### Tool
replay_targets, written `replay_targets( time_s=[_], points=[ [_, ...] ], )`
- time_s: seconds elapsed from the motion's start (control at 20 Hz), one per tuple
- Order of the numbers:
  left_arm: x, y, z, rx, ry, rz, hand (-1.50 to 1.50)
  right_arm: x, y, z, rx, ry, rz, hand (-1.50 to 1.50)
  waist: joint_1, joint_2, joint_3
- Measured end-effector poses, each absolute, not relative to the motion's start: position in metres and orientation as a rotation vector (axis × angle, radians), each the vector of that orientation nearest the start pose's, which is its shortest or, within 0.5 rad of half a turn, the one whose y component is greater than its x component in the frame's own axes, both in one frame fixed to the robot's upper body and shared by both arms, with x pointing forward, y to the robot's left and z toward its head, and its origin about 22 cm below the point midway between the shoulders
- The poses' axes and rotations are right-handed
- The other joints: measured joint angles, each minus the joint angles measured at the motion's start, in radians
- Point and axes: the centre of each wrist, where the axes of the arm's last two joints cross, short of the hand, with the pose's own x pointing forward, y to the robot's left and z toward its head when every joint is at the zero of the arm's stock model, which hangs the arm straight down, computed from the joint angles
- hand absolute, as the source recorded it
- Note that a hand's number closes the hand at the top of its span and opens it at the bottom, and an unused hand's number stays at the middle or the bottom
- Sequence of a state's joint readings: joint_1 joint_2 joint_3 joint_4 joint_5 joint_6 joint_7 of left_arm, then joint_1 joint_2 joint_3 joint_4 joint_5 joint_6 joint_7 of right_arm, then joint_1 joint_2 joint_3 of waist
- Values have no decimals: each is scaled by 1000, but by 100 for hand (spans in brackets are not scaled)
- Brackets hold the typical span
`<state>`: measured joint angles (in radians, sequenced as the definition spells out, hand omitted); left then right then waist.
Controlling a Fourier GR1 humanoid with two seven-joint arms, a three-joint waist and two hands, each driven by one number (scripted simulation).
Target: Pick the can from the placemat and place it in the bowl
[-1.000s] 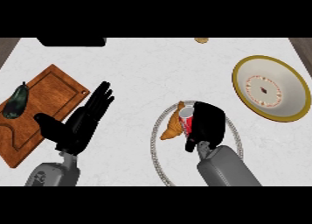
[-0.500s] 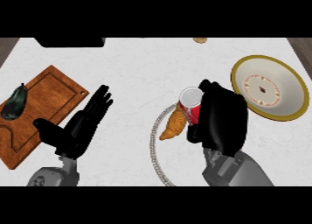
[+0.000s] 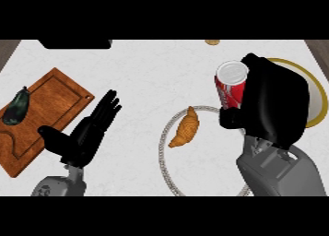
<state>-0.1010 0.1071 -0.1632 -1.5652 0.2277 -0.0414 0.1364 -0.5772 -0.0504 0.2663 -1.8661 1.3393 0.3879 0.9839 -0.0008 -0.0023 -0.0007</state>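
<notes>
My right hand [image 3: 275,99] has its fingers curled round the can [image 3: 231,87], lifted clear of the placemat [image 3: 164,152] beside the bowl [image 3: 315,90], drop-in still pending; left hand [image 3: 85,133] rests open.

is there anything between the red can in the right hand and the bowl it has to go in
Nothing visible does. The right hand holds the red soda can just left of the yellow-rimmed white bowl. Only the hand itself lies between them, covering much of the bowl. The golden croissant lies lower left, off that path.
</notes>
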Motion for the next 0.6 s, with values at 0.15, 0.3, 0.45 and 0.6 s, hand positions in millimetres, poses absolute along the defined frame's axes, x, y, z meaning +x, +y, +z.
replay_targets(
  time_s=[0.15, 0.3, 0.45, 0.6],
  points=[
    [263, 206, 22, -271, -1485, -127, 0, 282, -129, 211, -1431, -1207, 590, 150, 1, 1, 0],
    [264, 206, 27, -272, -1486, -135, 0, 300, -153, 215, -1444, -1174, 555, 150, 3, 2, 0],
    [265, 205, 29, -276, -1486, -136, 0, 320, -175, 208, -1439, -1163, 505, 150, 5, 3, 1],
    [265, 203, 24, -277, -1488, -134, 0, 340, -203, 202, -1436, -1159, 472, 150, 7, 5, 1]
  ],
)
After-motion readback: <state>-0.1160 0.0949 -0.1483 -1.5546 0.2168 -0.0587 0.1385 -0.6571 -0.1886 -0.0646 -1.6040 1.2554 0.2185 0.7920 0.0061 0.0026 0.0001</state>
